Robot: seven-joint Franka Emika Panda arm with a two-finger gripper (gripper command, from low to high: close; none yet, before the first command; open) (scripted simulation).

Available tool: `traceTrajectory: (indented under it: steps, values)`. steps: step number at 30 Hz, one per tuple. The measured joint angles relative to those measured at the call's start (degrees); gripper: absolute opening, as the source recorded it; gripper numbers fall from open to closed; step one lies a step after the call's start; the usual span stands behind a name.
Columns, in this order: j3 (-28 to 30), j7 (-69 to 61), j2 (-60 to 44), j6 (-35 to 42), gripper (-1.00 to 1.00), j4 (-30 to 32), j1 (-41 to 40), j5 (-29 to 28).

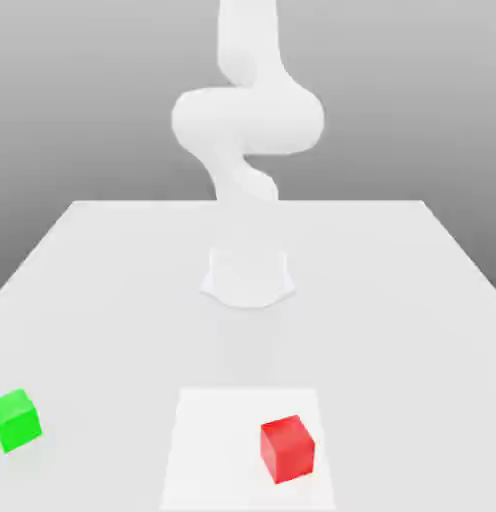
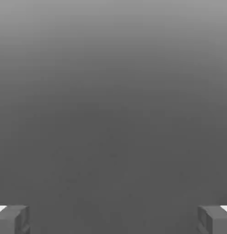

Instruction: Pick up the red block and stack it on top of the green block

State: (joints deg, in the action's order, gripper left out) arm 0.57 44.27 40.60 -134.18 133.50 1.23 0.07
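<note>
Red block [image 1: 287, 448] near table [image 1: 112, 280] front edge, toward exterior view's right, resting on paler square patch [image 1: 217, 440]. Green block [image 1: 15, 420] at table's front corner on exterior view's left, well apart from red block. Nothing between them. White arm [image 1: 247, 120] rises upright from base [image 1: 248, 275] at table middle. Tool [image 2: 113, 218] spread wide, fingers [image 2: 12, 218] empty, facing grey background.

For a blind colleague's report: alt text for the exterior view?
A red block and a green block sit apart on a white table, green toward the view's left edge. A white robot arm rises behind them.
</note>
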Motion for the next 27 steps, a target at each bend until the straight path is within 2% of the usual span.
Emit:
traceTrajectory:
  steps: [15,22,27]
  values:
    - [0.8,-10.2,-31.5,-14.7,0.0,10.4,4.6,1.7]
    - [0.3,-13.6,-46.0,-21.5,0.0,15.2,5.8,0.5]
    - [0.1,-14.1,-56.4,-29.7,0.0,14.5,5.8,0.5]
